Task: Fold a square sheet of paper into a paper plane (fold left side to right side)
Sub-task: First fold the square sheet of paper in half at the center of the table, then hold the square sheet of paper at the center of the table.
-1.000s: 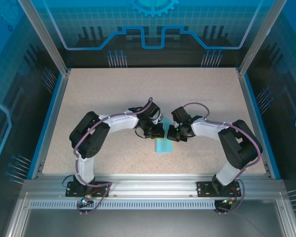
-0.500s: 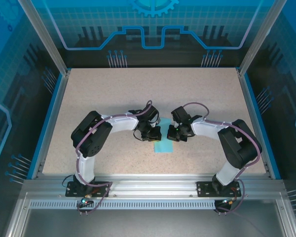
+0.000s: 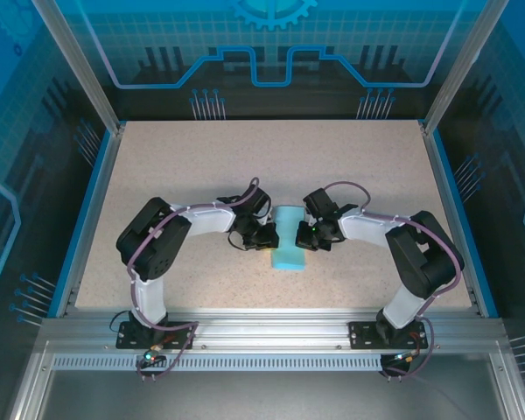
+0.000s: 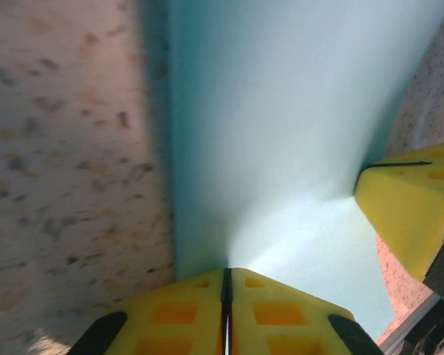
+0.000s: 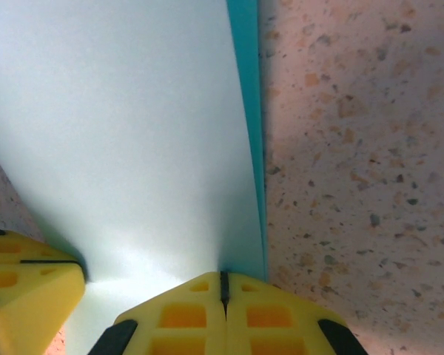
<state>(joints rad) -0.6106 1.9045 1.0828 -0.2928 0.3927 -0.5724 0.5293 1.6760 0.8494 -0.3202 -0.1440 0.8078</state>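
Sheet: the square sheet of paper (image 3: 289,238) lay flat on the table (image 3: 175,166) as a narrow doubled strip, between the two arms.
Long axis: it ran near to far, straight away from the arm bases.
Left gripper: the left gripper (image 4: 226,277) had its jaws nearly closed, tips at the strip's left long edge; whether any paper was nipped between them could not be told.
Right gripper: the right gripper (image 5: 223,281) was closed, tips at the right long edge, where a darker lower layer peeked out.
Bearing: the strip lay inward of each gripper, across its short width.
Nearer arm: neither; both tips met it.
Judgement: the coming fold would probably turn on that near-to-far axis.
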